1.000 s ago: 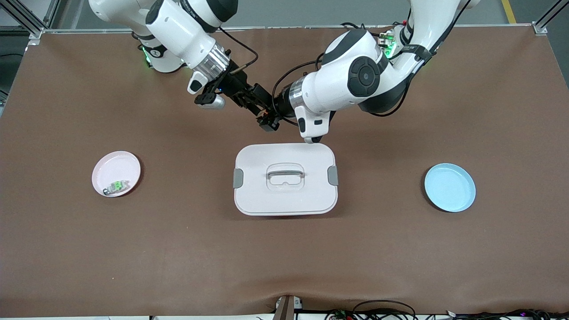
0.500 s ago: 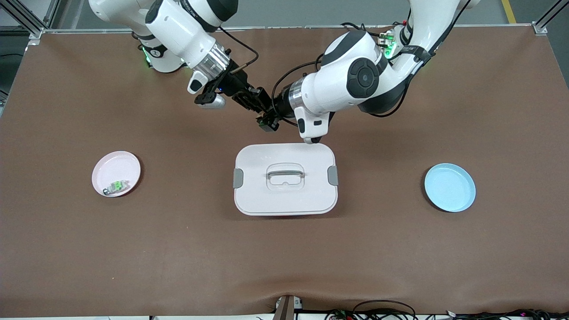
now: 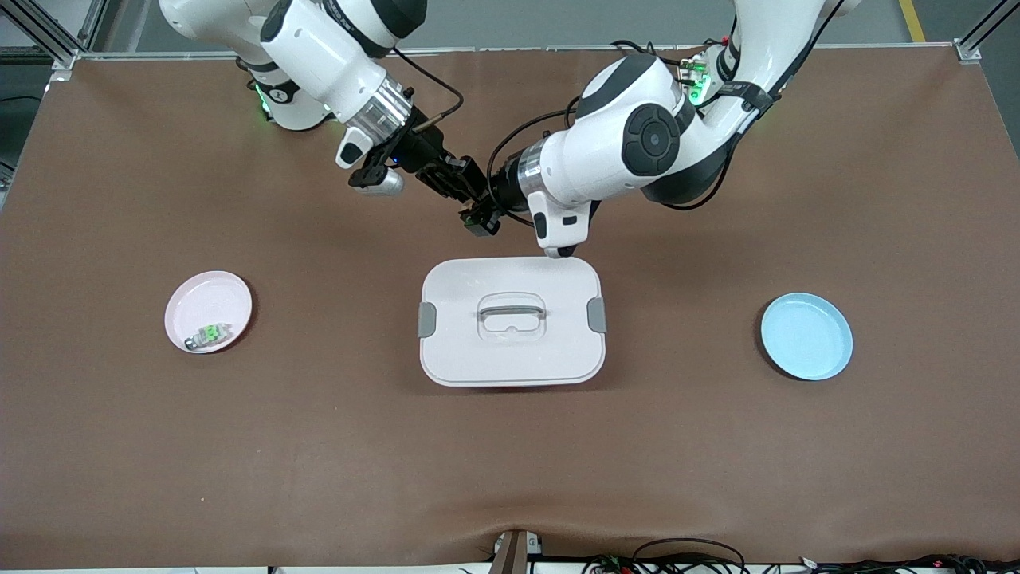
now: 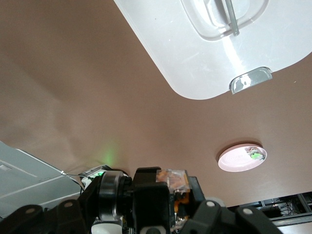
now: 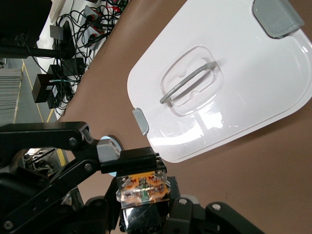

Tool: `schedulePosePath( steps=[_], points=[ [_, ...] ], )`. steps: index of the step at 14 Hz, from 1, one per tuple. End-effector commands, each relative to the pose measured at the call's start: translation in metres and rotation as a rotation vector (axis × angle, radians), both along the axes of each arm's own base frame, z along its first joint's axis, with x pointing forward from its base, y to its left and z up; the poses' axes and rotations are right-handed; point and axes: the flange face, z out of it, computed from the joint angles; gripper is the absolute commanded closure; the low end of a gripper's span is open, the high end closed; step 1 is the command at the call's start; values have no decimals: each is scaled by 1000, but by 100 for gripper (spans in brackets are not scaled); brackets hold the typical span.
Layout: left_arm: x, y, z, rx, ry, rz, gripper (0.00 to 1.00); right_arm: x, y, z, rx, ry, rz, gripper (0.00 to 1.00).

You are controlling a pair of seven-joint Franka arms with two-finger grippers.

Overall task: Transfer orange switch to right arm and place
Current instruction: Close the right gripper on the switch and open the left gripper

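The orange switch (image 3: 476, 212) hangs in the air between both grippers, over bare table just farther from the front camera than the white lidded box (image 3: 510, 355). My left gripper (image 3: 484, 218) is shut on it. My right gripper (image 3: 468, 201) meets it from the right arm's end, and its fingers are also closed on the switch. In the left wrist view the switch (image 4: 176, 179) shows as a clear-and-orange block beside a black finger (image 4: 151, 200). In the right wrist view the switch (image 5: 142, 187) sits between black fingers, just above my right gripper (image 5: 146, 207).
A pink plate (image 3: 203, 296) holding a green-and-white component (image 3: 209, 333) lies toward the right arm's end. A blue plate (image 3: 806, 336) lies toward the left arm's end. The box lid shows in both wrist views (image 4: 195, 53) (image 5: 243, 97).
My right gripper's fingers have drawn in around the switch held by my left gripper. In the last half second both arms have stayed still.
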Motion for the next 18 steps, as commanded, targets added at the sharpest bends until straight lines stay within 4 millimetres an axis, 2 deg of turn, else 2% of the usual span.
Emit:
schedulePosePath(
  steps=[1,2,3,6,7,9,13,15,18],
  points=[
    [4,-2,10,-24,5,21,79,2,1,-1,17,15,-11,87],
    [4,-2,10,-24,5,21,62,2,1,-1,17,15,-11,87],
    [5,-1,11,-25,3,22,60,2,1,-1,16,14,-11,87],
    [7,-1,16,-32,-5,24,61,2,1,0,18,14,-12,87],
    [8,0,16,-33,-8,23,50,2,1,-1,16,16,-11,87],
    [8,1,19,-31,-25,16,0,2,1,-1,16,16,-11,87],
    [16,9,35,-43,-53,31,0,4,-2,1,18,17,-15,87],
    [24,19,35,-26,-63,44,0,5,-4,1,17,23,-16,87],
    [35,41,45,88,-195,37,0,15,-9,10,18,87,17,87]
  ],
)
